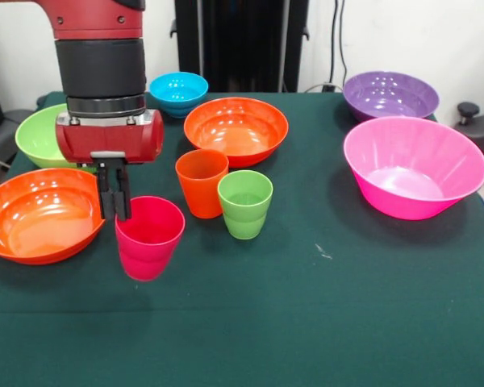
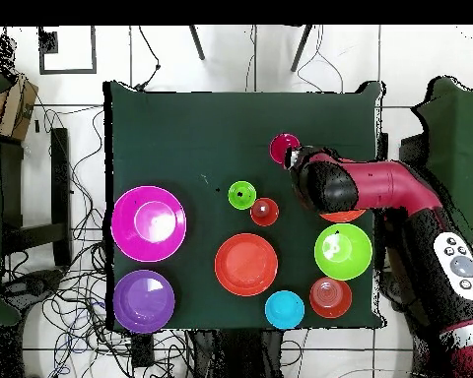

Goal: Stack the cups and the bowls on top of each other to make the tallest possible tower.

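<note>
The magenta-red cup (image 1: 149, 238) is held in the air over the front left of the green table; it also shows in the overhead view (image 2: 285, 148). My gripper (image 1: 114, 211) hangs at a tilt with its fingers pinched on the cup's left rim. The orange cup (image 1: 201, 181) and the light green cup (image 1: 245, 203) stand upright side by side just right of it. Around them are a wide orange bowl (image 1: 40, 214), a green bowl (image 1: 36, 135), a second wide orange bowl (image 1: 235, 129), a small blue bowl (image 1: 178, 90), a purple bowl (image 1: 390, 94) and a large pink bowl (image 1: 413, 165). Nothing is stacked.
A small orange bowl (image 2: 330, 297) sits beside the blue bowl (image 2: 284, 309) near the robot's base and is hidden behind the arm in the front view. The arm (image 2: 378, 187) covers most of one wide orange bowl from above. The table (image 1: 306, 322) has bare cloth along its front.
</note>
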`<state>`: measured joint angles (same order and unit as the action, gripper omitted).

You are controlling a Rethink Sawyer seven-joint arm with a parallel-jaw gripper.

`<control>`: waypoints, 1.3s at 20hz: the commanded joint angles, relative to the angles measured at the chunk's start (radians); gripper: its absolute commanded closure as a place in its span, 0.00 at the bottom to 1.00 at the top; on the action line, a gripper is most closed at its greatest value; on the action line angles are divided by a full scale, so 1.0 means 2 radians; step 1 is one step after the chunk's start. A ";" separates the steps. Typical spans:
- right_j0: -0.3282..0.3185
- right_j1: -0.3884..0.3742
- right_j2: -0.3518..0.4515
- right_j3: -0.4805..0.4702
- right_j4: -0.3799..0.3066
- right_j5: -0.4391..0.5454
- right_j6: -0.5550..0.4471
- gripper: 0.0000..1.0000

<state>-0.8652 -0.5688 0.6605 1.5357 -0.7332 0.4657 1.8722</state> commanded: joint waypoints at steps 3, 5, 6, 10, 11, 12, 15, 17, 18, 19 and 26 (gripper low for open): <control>0.015 -0.009 -0.033 0.027 0.002 -0.035 0.036 1.00; 0.008 -0.007 -0.028 0.034 0.011 -0.035 0.031 1.00; 0.005 -0.007 -0.026 0.038 0.015 -0.037 0.030 1.00; -0.008 0.003 -0.016 0.052 0.029 -0.043 0.026 1.00; -0.011 0.003 -0.013 0.055 0.031 -0.044 0.023 1.00; -0.013 0.005 -0.012 0.056 0.034 -0.043 0.022 1.00; -0.019 0.015 -0.008 0.059 0.036 -0.051 0.017 1.00; -0.021 0.022 -0.008 0.062 0.035 -0.060 0.018 1.00; -0.022 0.024 -0.009 0.063 0.034 -0.065 0.019 1.00; -0.023 0.025 -0.007 0.066 0.035 -0.068 0.019 1.00; -0.030 0.028 -0.006 0.076 0.035 -0.085 0.021 1.00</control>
<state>-0.9333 -0.5644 0.6489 1.6460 -0.6655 0.3505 1.8722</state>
